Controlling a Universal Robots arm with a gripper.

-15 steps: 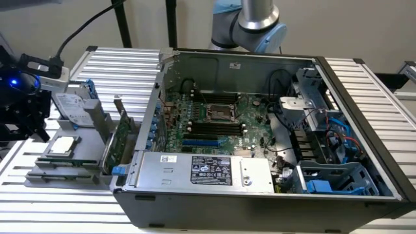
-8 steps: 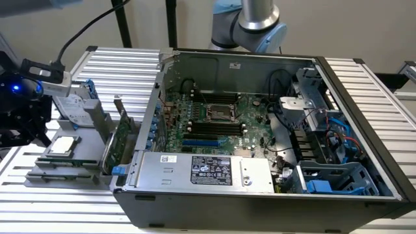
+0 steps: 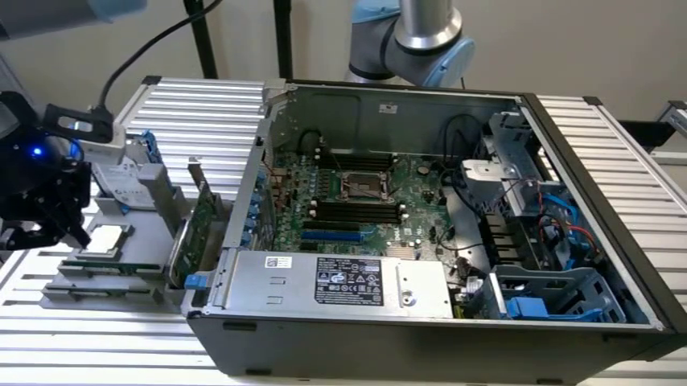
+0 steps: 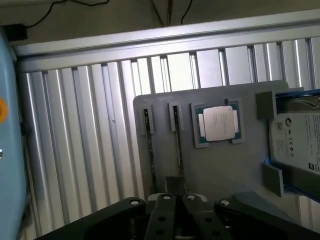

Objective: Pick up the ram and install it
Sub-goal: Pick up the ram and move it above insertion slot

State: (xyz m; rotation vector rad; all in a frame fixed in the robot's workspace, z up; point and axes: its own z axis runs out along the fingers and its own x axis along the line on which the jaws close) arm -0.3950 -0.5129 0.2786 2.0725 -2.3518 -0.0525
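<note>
One hand point(image 4: 176, 201): hovering over the gray tray point(image 4: 225, 165); we cannot tell its state.
Ram point(image 4: 178, 150): edge-on in a tray slot, directly ahead of the hand.
Long axis: running straight away from the hand.
Look: slim, dark-edged stick; its chips are hidden from us.
Neighbours: second stick point(image 4: 149, 150) parallel; processor point(image 4: 218, 124) beside.
Beyond: open computer case point(image 3: 376, 346), to the exterior view's right of the tray.

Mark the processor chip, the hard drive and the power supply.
processor chip point(image 4: 218, 124): wrist view, middle of its silver lid.
hard drive point(image 4: 300, 142): wrist view, on its pale label.
power supply point(image 3: 349, 281): exterior view, on its black label.
</note>
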